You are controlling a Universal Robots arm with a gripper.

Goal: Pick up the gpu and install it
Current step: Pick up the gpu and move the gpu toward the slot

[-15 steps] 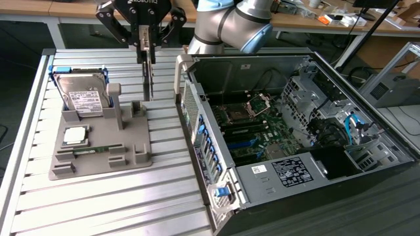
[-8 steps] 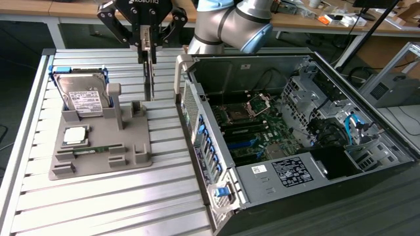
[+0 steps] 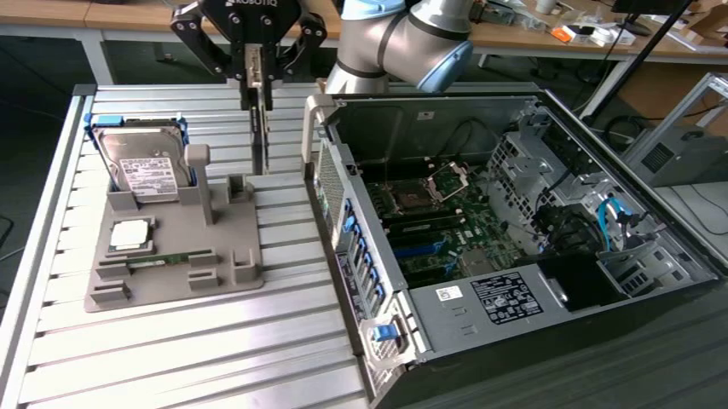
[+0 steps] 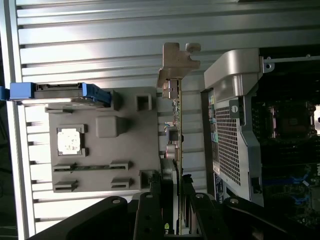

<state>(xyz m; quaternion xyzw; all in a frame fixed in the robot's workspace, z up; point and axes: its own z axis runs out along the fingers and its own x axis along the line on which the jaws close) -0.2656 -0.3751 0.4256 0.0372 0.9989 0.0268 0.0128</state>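
Computer case [image 3: 512, 213], lid off and nearest the exterior camera, lies open on the exterior view's right with its motherboard [image 3: 444, 221] exposed. Slatted worktop [image 3: 170, 341] carries the case and, on the exterior view's left, a grey fixture [image 3: 170, 256] with the hard drive [image 3: 142, 166] standing at its far end. Between fixture and case hangs the gpu [image 3: 259, 119], seen edge-on as a narrow upright strip. It is held at its upper end by the gripper [image 3: 257, 72], whose jaws are closed narrowly on the board. From the wrist, the card [image 4: 176, 125] runs away from the gripper [image 4: 176, 200] with its metal bracket [image 4: 176, 62] at the free end, just beside the fixture's edge.

Handling, as a judgement: the step in hand is the carry. The card is best kept plumb, gripped firmly, and lifted clear of both the fixture's posts and the case's near wall.

Hard to make out: whether the card's lower end is free of the fixture, the connector edge, the pads behind the dark jaw housing, and any slot on the motherboard.
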